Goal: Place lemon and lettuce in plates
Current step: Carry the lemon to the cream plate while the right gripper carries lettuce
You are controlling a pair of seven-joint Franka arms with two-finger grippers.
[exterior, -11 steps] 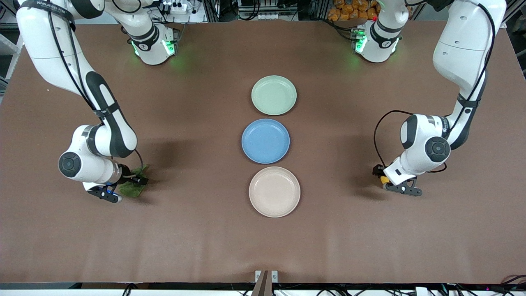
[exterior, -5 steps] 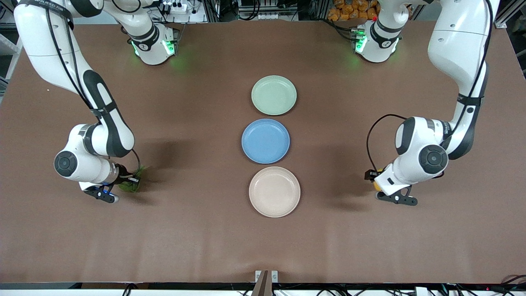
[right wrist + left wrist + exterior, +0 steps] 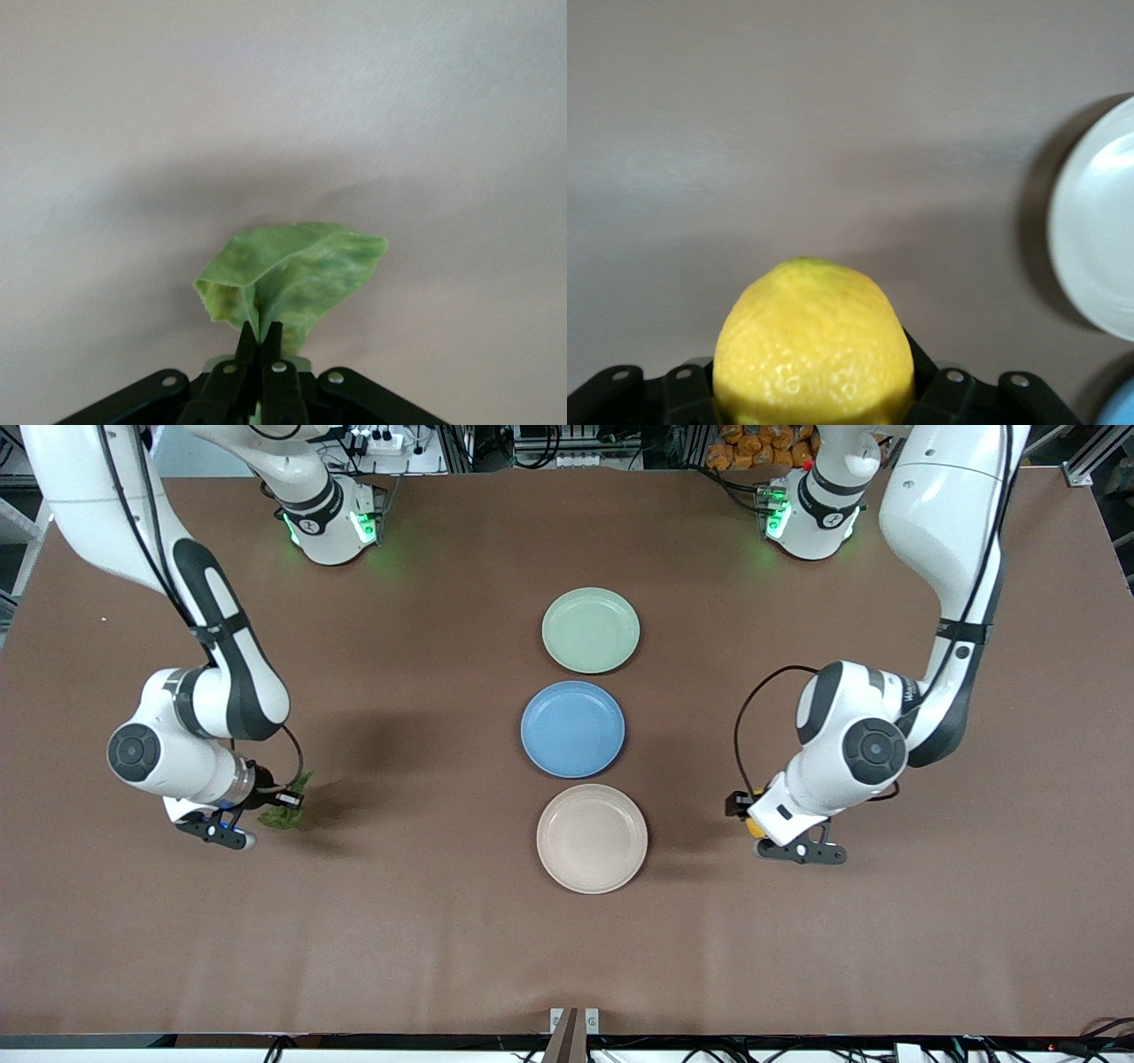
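The lemon is clamped in my left gripper, up over the bare table beside the beige-pink plate, toward the left arm's end. In the left wrist view the lemon fills the jaws of the left gripper. My right gripper is shut on the lettuce, held off the table toward the right arm's end. In the right wrist view the folded leaf sticks out of the pinched tips of the right gripper. The mint green plate lies farthest from the front camera. All three plates are empty.
An empty blue plate lies between the mint green and beige-pink plates, the three in one row at mid-table. The left wrist view shows a pale plate's rim and a blue plate's corner.
My left gripper has carried the lemon toward the beige-pink plate. My right gripper has lifted the lettuce off the table, and the leaf now hangs folded.
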